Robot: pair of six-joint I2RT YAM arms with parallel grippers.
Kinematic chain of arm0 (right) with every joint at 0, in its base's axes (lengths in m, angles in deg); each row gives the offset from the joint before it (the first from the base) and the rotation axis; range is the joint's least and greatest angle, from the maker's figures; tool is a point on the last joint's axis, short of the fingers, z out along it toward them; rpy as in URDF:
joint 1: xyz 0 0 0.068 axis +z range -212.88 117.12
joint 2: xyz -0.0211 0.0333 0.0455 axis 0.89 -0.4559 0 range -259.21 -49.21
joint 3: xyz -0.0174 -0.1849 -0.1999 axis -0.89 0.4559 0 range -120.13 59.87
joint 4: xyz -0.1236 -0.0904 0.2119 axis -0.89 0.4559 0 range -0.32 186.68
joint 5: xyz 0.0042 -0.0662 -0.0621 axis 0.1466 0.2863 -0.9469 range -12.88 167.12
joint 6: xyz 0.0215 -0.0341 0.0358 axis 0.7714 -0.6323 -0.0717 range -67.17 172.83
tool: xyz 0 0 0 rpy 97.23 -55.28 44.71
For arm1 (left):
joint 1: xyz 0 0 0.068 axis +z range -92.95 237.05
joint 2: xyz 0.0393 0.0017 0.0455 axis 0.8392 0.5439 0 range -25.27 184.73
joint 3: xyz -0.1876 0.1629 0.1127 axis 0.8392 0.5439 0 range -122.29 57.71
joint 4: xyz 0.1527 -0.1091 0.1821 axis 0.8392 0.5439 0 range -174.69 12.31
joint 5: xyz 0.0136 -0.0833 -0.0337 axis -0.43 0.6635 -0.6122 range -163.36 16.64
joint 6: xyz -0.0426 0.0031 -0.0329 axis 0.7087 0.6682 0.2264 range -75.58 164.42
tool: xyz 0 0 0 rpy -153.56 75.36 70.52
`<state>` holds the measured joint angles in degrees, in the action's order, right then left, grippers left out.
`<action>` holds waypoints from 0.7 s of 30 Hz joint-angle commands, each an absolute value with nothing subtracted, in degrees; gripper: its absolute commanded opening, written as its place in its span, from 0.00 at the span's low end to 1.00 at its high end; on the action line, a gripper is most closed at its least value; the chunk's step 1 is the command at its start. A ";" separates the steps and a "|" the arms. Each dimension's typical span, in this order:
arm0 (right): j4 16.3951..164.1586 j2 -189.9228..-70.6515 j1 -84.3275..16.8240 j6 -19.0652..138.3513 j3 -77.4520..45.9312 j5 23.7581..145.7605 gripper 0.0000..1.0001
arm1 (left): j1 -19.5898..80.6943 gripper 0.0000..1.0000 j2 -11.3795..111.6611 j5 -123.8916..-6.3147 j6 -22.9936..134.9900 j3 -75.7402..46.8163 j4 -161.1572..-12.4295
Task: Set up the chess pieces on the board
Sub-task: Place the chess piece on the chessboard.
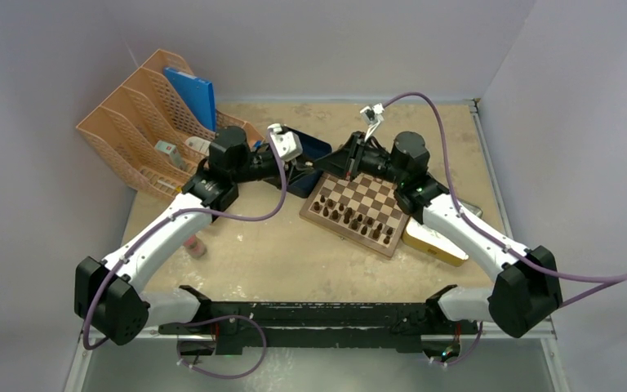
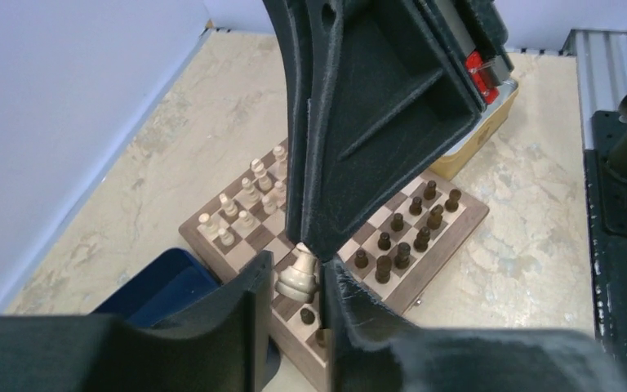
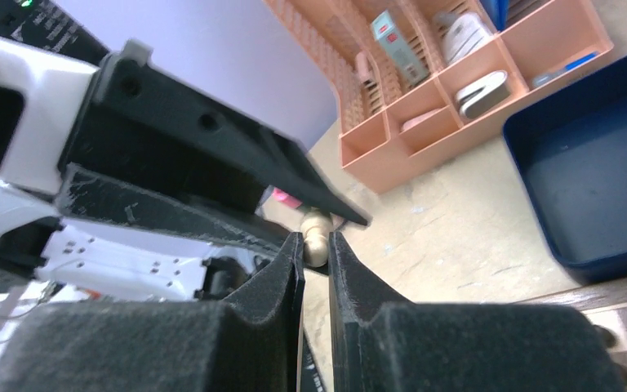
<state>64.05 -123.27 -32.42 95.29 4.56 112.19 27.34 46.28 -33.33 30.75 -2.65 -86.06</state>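
Cream chess piece (image 2: 297, 276) pinched by the right gripper (image 3: 316, 245), above board (image 2: 457, 237)

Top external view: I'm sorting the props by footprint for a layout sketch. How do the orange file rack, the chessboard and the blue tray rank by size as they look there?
1. Orange file rack, clearly the largest.
2. Chessboard.
3. Blue tray, which looks smallest, but the left arm covers much of it, so its place under the chessboard is unsure.
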 commanded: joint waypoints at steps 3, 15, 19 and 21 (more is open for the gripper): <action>72.53 -119.66 -30.31 91.53 -0.11 108.77 0.11 | 27.08 0.52 46.80 -41.20 35.65 -3.11 -89.29; 101.42 -124.01 -30.81 88.28 -14.29 72.59 0.09 | 27.13 0.65 43.20 -50.49 42.81 -5.22 -66.12; 113.33 -129.76 -33.52 86.85 -21.16 65.33 0.08 | 27.14 0.66 40.93 -55.60 46.90 -5.26 -61.66; 116.96 -131.57 -36.14 85.77 -23.04 64.33 0.09 | 27.08 0.67 39.91 -57.93 50.37 -5.60 -59.64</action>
<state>104.05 -128.60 -32.29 88.31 -18.54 73.68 27.23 43.62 -51.47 43.23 -2.56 -64.79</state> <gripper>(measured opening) 0.145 0.660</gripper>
